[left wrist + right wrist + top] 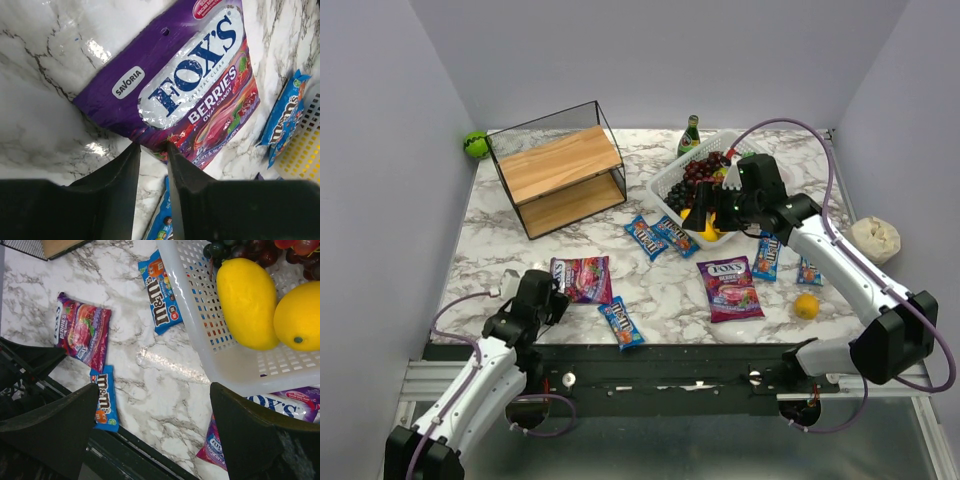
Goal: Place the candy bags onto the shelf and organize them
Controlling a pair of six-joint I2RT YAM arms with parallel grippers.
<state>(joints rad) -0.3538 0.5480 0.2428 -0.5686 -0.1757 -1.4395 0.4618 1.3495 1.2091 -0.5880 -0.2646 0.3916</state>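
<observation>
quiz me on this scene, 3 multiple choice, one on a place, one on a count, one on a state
1. Where on the table does the shelf stand?
A. near right
B. middle front
C. far left

2. How many purple candy bags lie on the table?
A. one
B. two
C. four

3. How do the right gripper's jaws stand?
A. wide open, empty
B. shut tight on nothing
C. shut on a purple bag

Answers:
1 C: the top view shows it far left, by the green ball.
2 B: one is at the left gripper, the other lies right of centre.
3 A: the right wrist view shows its fingers far apart with nothing between them.
</observation>
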